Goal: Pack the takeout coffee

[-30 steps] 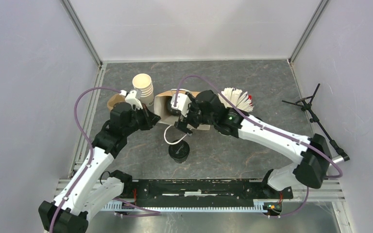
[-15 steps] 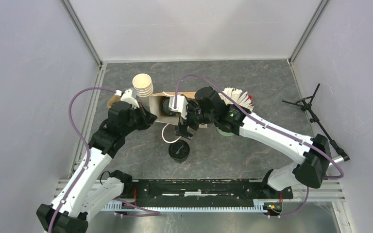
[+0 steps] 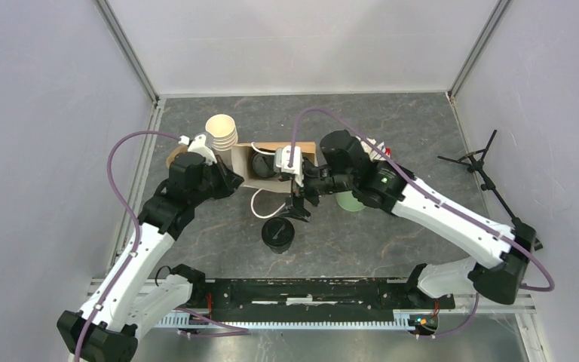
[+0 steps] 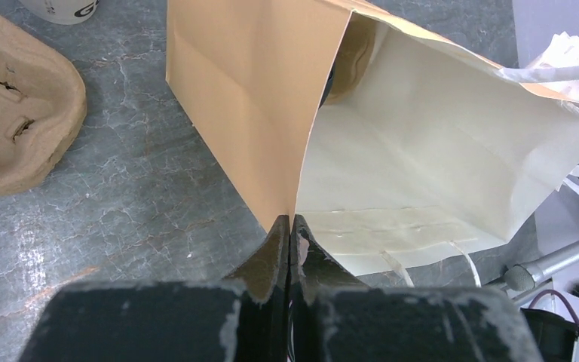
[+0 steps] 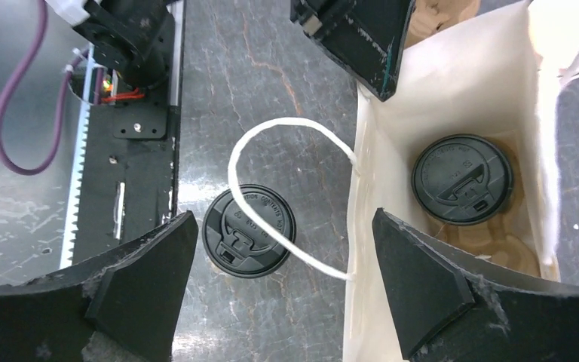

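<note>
One takeout coffee (image 5: 461,179), a cup with a black lid, stands upright inside the brown paper bag (image 5: 437,98). The other lidded cup (image 3: 277,235) (image 5: 249,230) stands on the table just in front of the bag (image 3: 275,181). My right gripper (image 3: 299,207) (image 5: 285,219) hangs open and empty above the bag's near wall, between the two cups. The bag's white handle (image 5: 271,128) loops over the outer cup. My left gripper (image 3: 230,181) (image 4: 292,222) is shut on the bag's left edge (image 4: 256,90), holding its mouth open.
A stack of lidless cream cups (image 3: 222,130) stands behind the bag's left corner. A cardboard cup carrier (image 3: 175,157) (image 4: 15,128) lies left of it. A green cup (image 3: 350,200) sits under my right arm. A black stand (image 3: 490,177) is at the right.
My right arm has lifted its gripper higher over the bag's mouth, uncovering the cup inside. The left gripper keeps its hold on the bag's edge.
</note>
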{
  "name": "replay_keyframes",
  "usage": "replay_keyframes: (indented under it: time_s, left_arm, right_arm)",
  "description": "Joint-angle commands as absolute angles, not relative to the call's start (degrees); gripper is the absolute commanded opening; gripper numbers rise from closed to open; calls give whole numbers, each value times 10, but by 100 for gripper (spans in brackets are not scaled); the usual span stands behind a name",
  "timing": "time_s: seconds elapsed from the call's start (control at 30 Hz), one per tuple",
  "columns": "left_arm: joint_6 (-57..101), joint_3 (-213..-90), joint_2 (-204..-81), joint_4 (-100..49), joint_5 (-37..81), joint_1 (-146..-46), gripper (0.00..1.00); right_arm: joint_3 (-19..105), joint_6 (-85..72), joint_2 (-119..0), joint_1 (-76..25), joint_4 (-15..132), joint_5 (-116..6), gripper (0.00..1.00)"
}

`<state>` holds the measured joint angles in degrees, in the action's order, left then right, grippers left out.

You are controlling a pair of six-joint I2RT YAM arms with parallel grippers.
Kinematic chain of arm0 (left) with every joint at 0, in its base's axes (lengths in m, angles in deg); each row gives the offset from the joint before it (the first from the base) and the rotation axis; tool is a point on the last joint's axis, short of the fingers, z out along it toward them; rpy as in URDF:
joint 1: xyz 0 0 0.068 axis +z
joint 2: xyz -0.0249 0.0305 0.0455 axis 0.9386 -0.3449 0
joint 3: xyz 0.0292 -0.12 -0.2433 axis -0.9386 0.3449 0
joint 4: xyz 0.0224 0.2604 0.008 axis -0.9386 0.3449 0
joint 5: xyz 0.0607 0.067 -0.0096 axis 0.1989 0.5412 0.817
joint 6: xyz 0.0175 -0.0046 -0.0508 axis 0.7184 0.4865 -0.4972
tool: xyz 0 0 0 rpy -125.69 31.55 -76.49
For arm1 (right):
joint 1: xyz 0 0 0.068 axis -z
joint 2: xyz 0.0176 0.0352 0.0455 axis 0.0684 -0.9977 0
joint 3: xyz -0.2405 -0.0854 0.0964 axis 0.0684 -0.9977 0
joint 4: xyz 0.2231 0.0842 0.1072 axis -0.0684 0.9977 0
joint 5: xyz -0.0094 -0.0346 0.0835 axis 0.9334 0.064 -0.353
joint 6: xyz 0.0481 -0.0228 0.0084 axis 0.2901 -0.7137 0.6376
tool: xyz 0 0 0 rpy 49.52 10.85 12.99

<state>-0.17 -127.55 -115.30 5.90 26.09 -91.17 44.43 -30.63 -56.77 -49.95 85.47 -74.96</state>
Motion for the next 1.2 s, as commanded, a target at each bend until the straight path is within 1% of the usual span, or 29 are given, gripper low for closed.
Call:
replay_keyframes:
  time_s: [0.0,0.1,0.23,0.33,0.5,0.83,1.17]
  left_arm:
    - [-30,-1306,-1165,54,273,-909,2]
    - [-36,-1310,-1169,55,277,-910,2]
    - [-44,-1332,-1178,67,286,-910,3]
    - [-43,-1351,-1192,77,299,-909,2]
    - [-42,-1369,-1214,81,330,-910,2]
    - [-39,-1389,-1245,75,351,-910,2]
    - [-25,-1388,-1248,62,352,-909,2]
  right_arm:
    - [433,-266,-495,-501,846,-761,93]
    - [403,-260,-467,-518,832,-733,94]
    - [379,-284,-466,-578,857,-671,92]
    - [341,-292,-464,-618,849,-626,92]
    - [293,-292,-475,-634,811,-572,97]
    - [337,-255,-574,-634,814,-571,98]
    - [445,-229,-676,-614,890,-593,98]
